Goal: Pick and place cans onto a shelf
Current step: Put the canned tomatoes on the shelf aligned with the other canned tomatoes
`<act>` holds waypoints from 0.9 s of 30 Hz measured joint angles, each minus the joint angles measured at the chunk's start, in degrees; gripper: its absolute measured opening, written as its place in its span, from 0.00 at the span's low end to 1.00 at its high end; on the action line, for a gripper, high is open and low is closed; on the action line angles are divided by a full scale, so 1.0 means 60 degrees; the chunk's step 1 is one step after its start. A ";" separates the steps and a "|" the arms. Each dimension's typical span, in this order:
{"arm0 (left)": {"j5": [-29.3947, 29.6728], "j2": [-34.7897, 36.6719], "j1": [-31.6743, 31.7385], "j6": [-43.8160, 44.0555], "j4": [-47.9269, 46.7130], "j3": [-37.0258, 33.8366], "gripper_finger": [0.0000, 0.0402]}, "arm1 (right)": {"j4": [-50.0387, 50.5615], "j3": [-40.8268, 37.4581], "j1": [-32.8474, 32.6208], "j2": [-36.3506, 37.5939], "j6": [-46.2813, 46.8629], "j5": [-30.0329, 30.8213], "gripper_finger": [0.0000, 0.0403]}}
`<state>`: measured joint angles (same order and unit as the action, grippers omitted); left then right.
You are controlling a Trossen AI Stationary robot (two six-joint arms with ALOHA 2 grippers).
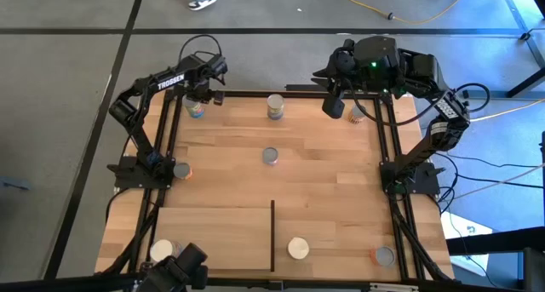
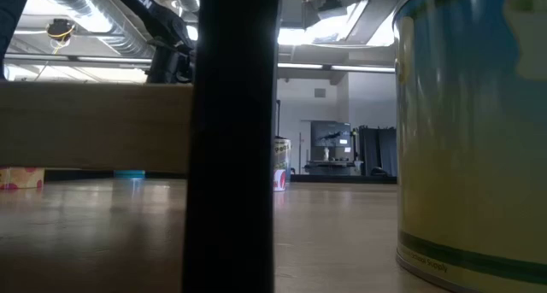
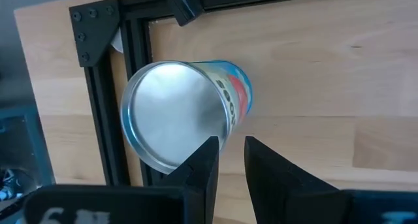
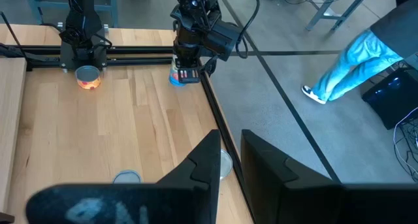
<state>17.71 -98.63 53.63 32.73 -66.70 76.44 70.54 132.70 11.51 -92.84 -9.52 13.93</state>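
Cans lie scattered over the surface (image 1: pixel 324 173); one blue-labelled can (image 1: pixel 197 110) sits at the far left corner under the left gripper (image 1: pixel 203 94), whose jaws are narrow and empty. Jaws that narrow risk toppling it. The right gripper (image 1: pixel 334 105) hovers far right, similarly narrow.

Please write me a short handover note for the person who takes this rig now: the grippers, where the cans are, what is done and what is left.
Left gripper: above the blue-labelled silver-topped can in the far left table corner, holding nothing.
Right gripper: at the far right corner beside the pale-labelled can, holding nothing.
Other cans: far-edge can, centre can, can by the left arm's base, near-right can.
At the flat light-wood shelf panel: one cream-topped can at its left end, another cream-topped can just right of its black divider.
Left: seven cans to move.
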 joint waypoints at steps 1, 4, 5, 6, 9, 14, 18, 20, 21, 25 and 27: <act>0.0000 0.0000 -0.0004 -0.0002 -0.0002 0.0000 0.17 | 0.0000 0.0000 0.0000 -0.0003 0.0000 0.0000 0.16; 0.0105 0.0000 0.0020 -0.0005 -0.0003 0.0000 0.17 | 0.0000 0.0000 0.0000 0.0000 0.0000 0.0000 0.16; 0.0182 0.0000 0.0024 -0.0007 -0.0003 -0.0002 0.17 | 0.0000 0.0000 0.0000 -0.0001 0.0000 0.0000 0.16; 0.0210 0.0000 0.0039 -0.0007 -0.0003 -0.0009 0.17 | 0.0000 0.0000 0.0000 -0.0002 0.0000 0.0000 0.16; 0.0172 0.0000 0.0080 -0.0007 0.0004 -0.0018 0.17 | 0.0000 0.0000 0.0000 -0.0003 0.0000 0.0000 0.16; 0.0150 0.0000 0.0080 -0.0003 0.0036 -0.0018 0.17 | 0.0002 0.0000 0.0001 0.0000 0.0000 0.0000 0.16; 0.0142 0.0000 0.0080 -0.0003 0.0033 -0.0018 0.17 | 0.0004 0.0000 0.0000 0.0000 0.0000 0.0000 0.16; 0.0142 0.0000 0.0090 -0.0003 0.0037 -0.0018 0.17 | 0.0004 0.0000 0.0002 -0.0002 0.0000 0.0000 0.16; 0.0134 0.0000 0.0117 -0.0003 0.0038 -0.0018 0.17 | 0.0007 0.0000 0.0002 -0.0002 0.0000 0.0000 0.16; 0.0135 -0.0004 0.0153 -0.0003 0.0068 -0.0018 0.17 | 0.0007 0.0000 0.0002 0.0000 0.0000 0.0000 0.16; 0.0128 -0.0004 0.0151 0.0000 0.0081 -0.0018 0.17 | 0.0007 0.0000 0.0000 0.0000 0.0000 0.0000 0.16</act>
<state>18.48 -98.65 54.53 32.73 -66.22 76.34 70.59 132.70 11.51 -92.84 -9.52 13.93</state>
